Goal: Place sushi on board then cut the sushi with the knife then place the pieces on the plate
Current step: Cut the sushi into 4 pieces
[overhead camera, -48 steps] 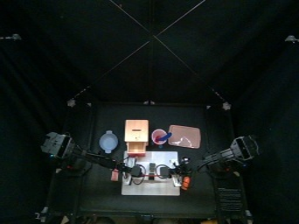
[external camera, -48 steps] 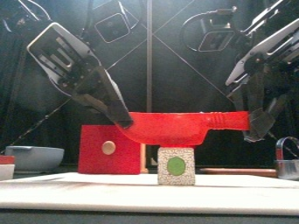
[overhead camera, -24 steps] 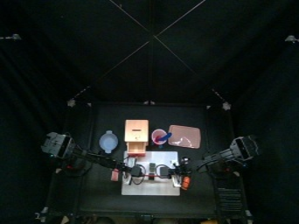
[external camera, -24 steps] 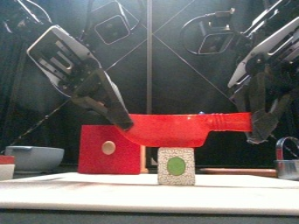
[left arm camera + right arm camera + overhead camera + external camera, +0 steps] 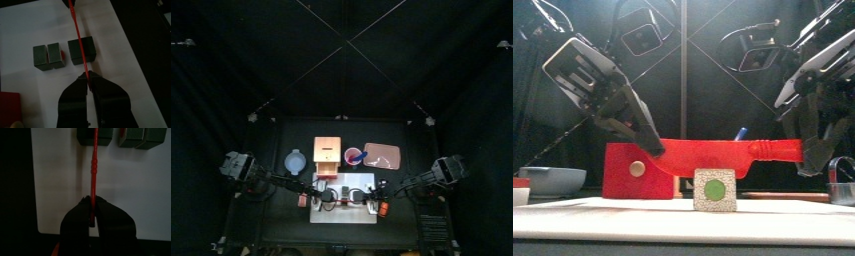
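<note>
Sushi (image 5: 715, 189) sits on the white board (image 5: 593, 215) at the table's (image 5: 298, 132) six o'clock. We hold the red knife (image 5: 714, 153) level right over it, left gripper (image 5: 87, 75) pinching the blade tip and right gripper (image 5: 92, 199) clamped on the handle, so the cut should press down evenly.

The left arm (image 5: 591, 70) and right arm (image 5: 823, 70), in the frame's upper corners, are black with flat grey outer panels. The left hand (image 5: 652, 148) and right hand (image 5: 810, 165) each taper into dark, wedge-shaped jaws.
</note>
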